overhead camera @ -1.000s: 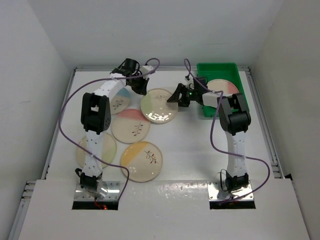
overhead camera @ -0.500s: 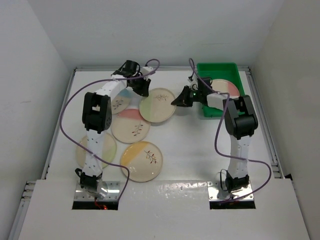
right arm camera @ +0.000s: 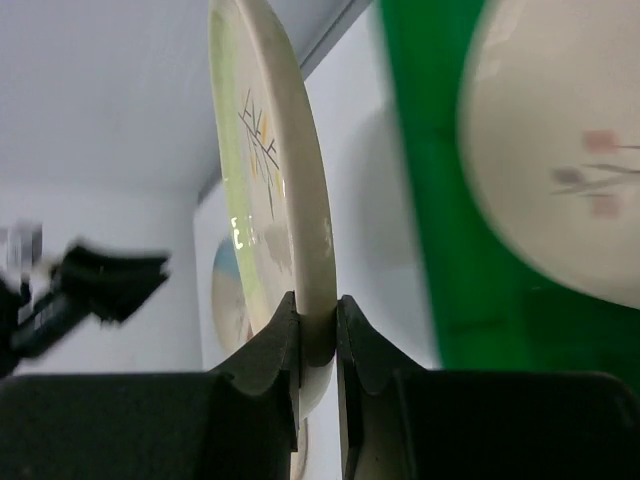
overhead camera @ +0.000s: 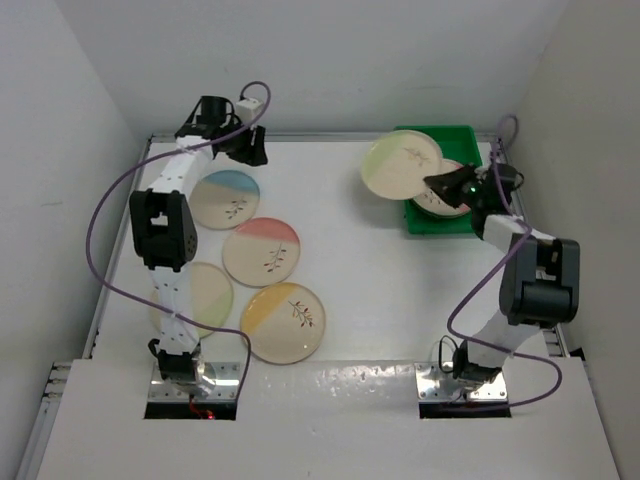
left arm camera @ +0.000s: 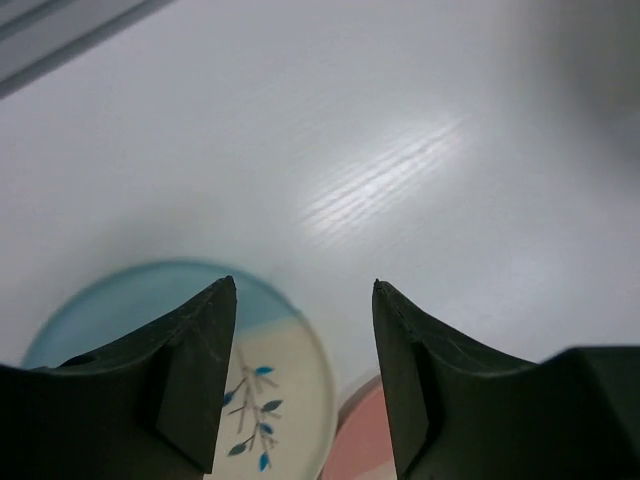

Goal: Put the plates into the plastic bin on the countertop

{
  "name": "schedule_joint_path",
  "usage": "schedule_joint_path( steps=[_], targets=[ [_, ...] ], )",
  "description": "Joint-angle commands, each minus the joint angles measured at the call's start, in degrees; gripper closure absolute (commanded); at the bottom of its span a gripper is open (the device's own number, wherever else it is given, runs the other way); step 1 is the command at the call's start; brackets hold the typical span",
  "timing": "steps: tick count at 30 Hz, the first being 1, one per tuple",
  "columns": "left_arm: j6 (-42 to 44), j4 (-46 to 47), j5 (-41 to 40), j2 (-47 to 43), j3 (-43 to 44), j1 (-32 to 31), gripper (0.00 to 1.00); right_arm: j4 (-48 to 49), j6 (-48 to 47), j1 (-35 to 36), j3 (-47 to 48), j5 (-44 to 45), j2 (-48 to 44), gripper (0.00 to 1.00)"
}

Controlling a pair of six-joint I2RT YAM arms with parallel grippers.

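Observation:
My right gripper (overhead camera: 432, 183) (right arm camera: 318, 300) is shut on the rim of a green-segment plate (overhead camera: 402, 165) (right arm camera: 270, 150). It holds the plate tilted in the air over the left edge of the green plastic bin (overhead camera: 440, 135) (right arm camera: 430, 200). A pink-segment plate (overhead camera: 432, 203) (right arm camera: 560, 150) lies inside the bin. On the countertop (overhead camera: 380, 280) rest a blue plate (overhead camera: 226, 198) (left arm camera: 290, 400), a pink plate (overhead camera: 261, 251) (left arm camera: 365, 440) and a yellow plate (overhead camera: 284, 321). Another plate (overhead camera: 205, 295) lies partly under the left arm. My left gripper (overhead camera: 255, 148) (left arm camera: 300, 285) hangs open and empty at the back left, above the blue plate's far edge.
White walls close in the countertop at the back and on both sides, and a raised edge (overhead camera: 125, 250) runs along the left. The left arm (overhead camera: 160, 230) stretches over the plates on the left. The right arm's cable (overhead camera: 470, 300) loops beside the bin.
The right gripper shut on the green plate's rim, lifted it off the countertop and carried it right to the bin. The left gripper opened and drew back to the rear left.

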Motion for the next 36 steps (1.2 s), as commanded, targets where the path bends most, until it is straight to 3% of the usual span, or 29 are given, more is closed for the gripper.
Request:
schedule_joint_path(
  steps=[1, 8, 17, 23, 25, 27, 28, 32, 36],
  targets=[
    [-4.77, 0.39, -7.51, -2.49, 0.46, 4.68, 0.41, 13.64, 7.57, -4.09, -5.68, 5.47, -5.71, 1.0],
    [-6.89, 0.91, -10.79, -3.19, -2.69, 13.21, 0.41, 16.11, 8.89, -12.61, -11.23, 10.66, -6.51, 1.0],
    [-5.74, 0.91, -11.31, -2.67, -6.91, 18.57, 0.39, 21.03, 13.19, -13.42, -6.14, 13.03, 4.29, 1.0],
    [-5.13, 0.91, -11.84, -1.44, -8.59, 20.42, 0.36, 18.58, 12.33, -13.33, -2.27, 11.89, 9.22, 1.0],
    [-4.61, 0.91, -11.84, -0.91, -8.59, 21.04, 0.34, 15.6, 11.71, -13.16, -0.96, 11.72, 9.58, 0.91],
    [-4.6, 0.91, -12.36, 0.23, -8.59, 21.57, 0.33, 7.11, 6.81, -12.72, 0.19, 12.42, 9.49, 0.73],
    [-4.6, 0.91, -12.37, 0.23, -8.59, 21.57, 0.33, 1.23, 5.22, -12.11, 2.63, 13.12, 9.23, 0.55],
    [-4.07, 0.91, -12.9, 2.16, -9.12, 21.57, 0.33, -17.66, -3.91, -10.17, 9.31, 18.21, 10.01, 0.48],
    [-4.07, 0.39, -12.9, 3.39, -9.12, 21.57, 0.33, -28.61, -7.09, -8.76, 13.2, 25.67, 10.19, 0.45]
  ],
)
